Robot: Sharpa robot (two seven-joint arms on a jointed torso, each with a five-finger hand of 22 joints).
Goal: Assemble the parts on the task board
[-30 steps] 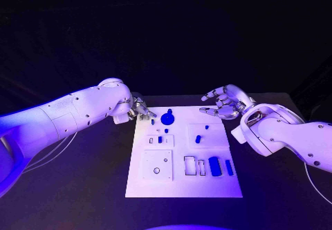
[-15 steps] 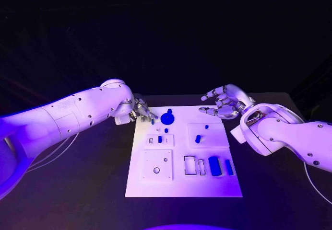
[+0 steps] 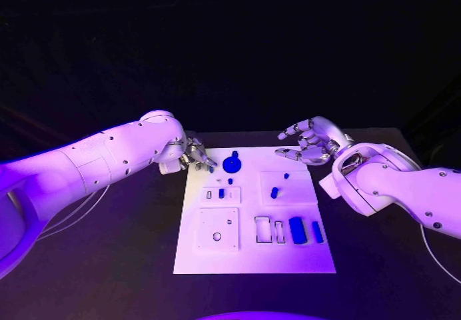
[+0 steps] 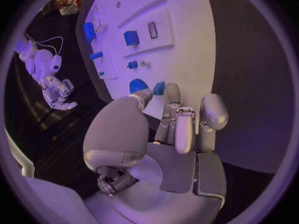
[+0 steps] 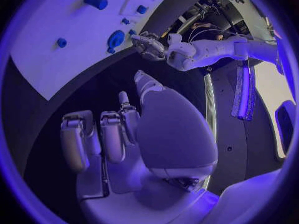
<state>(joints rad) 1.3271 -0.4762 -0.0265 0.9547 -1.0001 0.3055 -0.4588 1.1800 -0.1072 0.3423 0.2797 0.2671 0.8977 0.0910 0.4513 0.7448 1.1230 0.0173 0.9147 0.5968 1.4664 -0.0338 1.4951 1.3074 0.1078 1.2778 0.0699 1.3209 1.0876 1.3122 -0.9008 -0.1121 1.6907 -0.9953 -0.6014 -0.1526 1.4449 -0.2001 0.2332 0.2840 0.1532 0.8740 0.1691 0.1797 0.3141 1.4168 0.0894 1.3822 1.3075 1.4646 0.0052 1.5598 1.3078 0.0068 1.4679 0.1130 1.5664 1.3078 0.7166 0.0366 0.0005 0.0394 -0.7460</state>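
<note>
Board (image 3: 254, 257) — white, mid-table, blue parts (image 3: 298, 230) on it. Left hand (image 3: 197, 156) at far-left corner, grasp cannot be told. Right hand (image 3: 309, 143) — far-right corner, fingers apart, holding nothing.

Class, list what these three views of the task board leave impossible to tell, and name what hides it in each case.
1. Head view: whether the left hand touches the small blue piece at the task board's far left corner; too small to tell.
2. Left wrist view: the board surface under the fingers; the hand covers it.
3. Right wrist view: the board's near half, cut off by the circle's rim.
</note>
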